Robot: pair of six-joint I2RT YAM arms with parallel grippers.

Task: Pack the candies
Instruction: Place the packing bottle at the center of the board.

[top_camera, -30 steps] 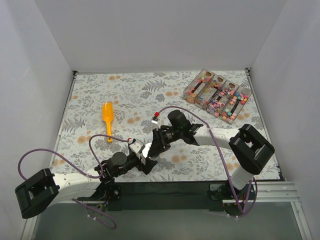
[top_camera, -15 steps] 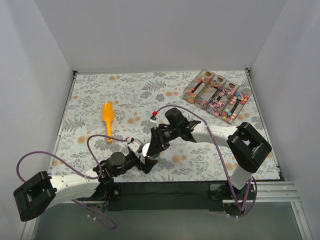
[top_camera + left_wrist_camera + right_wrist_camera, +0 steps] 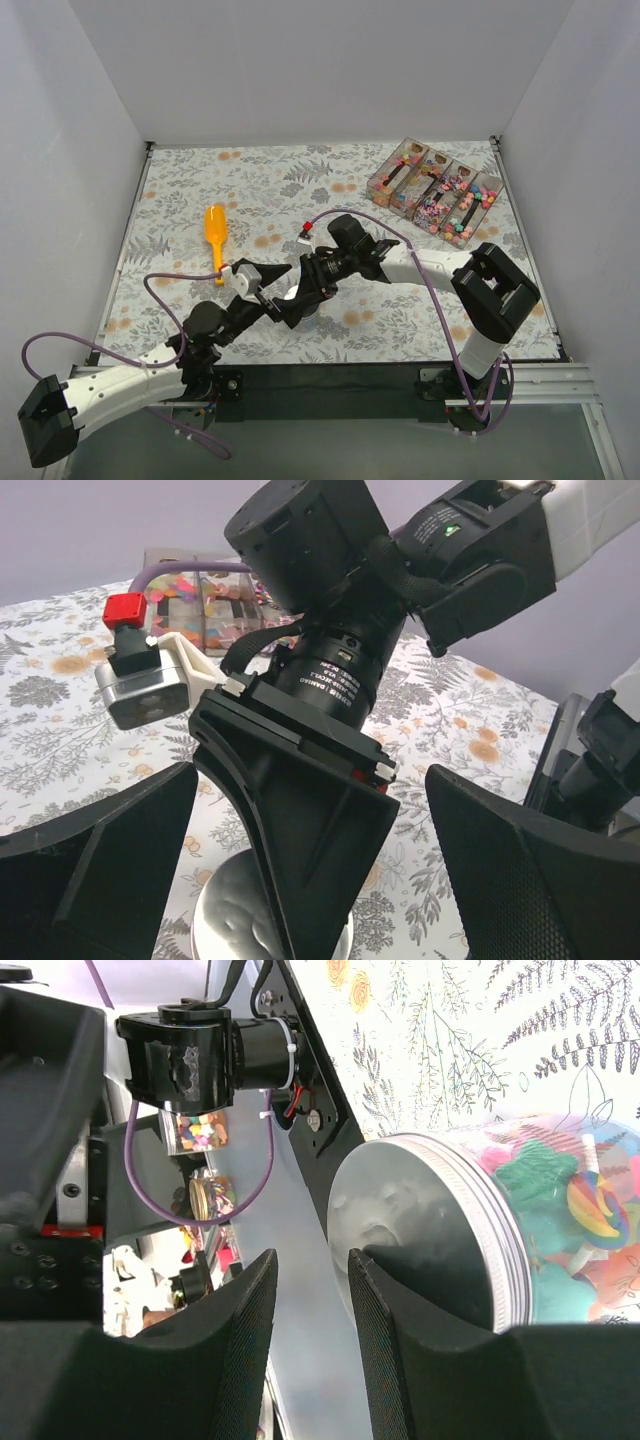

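Nearest the arm bases, the left claw stands wide apart with nothing between its fingers. It is raised well above the jar's lid without touching. The jar rests on the flowered counter in the middle of the near half. Its silver lid is already on, and through the clear wall I can see candies in green, orange and pink filling the part in view. The right claw comes down on the lid from the far side. Its fingers are a narrow way apart with nothing in the gap, and one finger lies on or right against the lid's face; whether it is pressing, I cannot tell. Farther back on the left, the orange scoop lies alone on the cloth, well apart from both claws and from the jar. At the far right corner, the row of clear compartments holds plenty more of the mixed sweets. With the jar loaded and capped and the scoop put down, I judge the filling of this jar to be done and the work to be at its closing stage. What probably remains is seating or tightening the lid and letting the jar go; whether more of the stock at the back is meant to be packed, the views do not say.
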